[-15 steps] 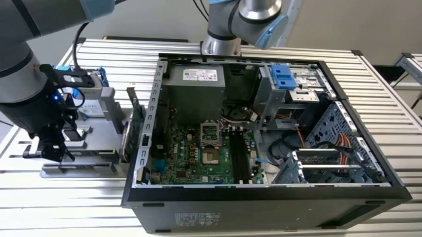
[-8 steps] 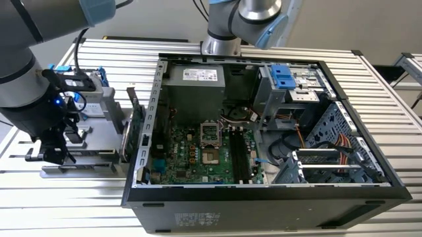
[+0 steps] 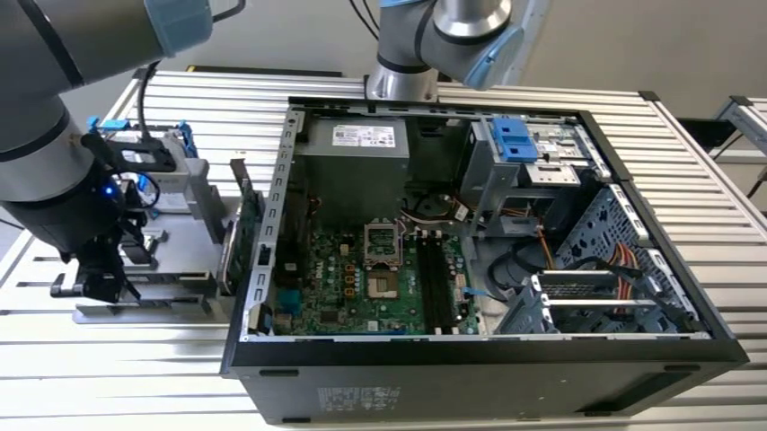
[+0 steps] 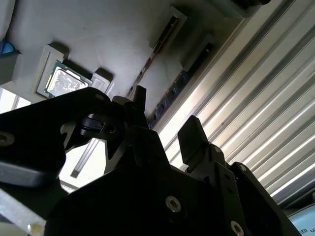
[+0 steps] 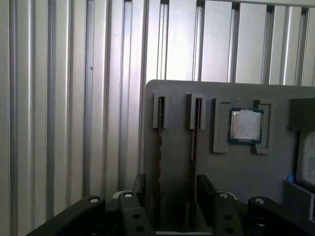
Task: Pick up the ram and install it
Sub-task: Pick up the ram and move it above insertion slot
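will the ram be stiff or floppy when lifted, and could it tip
The ram looks like a thin flat board, so probably stiff and light. Standing on edge in the grey holder, in a slot, it would likely tip once unsupported.

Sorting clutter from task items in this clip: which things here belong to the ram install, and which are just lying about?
Belongs to the job: the ram, on edge in a slot of the grey tray; the open, empty hand near that tray; the open computer case and its motherboard.
Just lying about: the processor chip; the green card; the hard drive with blue clips.
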You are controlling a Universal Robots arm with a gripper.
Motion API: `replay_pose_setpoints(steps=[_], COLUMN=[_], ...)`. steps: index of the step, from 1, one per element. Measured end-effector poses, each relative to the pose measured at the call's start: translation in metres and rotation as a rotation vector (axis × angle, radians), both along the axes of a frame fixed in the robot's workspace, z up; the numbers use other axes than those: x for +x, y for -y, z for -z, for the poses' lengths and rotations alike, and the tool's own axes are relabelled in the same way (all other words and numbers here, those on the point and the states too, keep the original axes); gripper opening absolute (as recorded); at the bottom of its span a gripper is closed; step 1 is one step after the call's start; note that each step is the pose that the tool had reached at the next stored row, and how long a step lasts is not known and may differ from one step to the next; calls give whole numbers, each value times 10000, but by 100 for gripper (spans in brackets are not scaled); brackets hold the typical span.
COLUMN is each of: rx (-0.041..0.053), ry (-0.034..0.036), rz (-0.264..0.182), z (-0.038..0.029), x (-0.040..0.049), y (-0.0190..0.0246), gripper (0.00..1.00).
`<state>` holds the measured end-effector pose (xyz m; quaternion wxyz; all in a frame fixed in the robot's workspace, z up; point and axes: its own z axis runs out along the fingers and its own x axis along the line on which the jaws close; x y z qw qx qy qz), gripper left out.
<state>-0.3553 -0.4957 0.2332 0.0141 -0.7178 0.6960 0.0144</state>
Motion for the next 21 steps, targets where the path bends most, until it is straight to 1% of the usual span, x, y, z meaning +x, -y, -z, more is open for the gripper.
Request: replay_pose_setpoints(steps=[12, 21], rx=[-6, -6], ry=[-2, 0], rz=[20, 80], z=[88, 151], x=[0, 1], y=[12, 57], gripper=[100, 100])
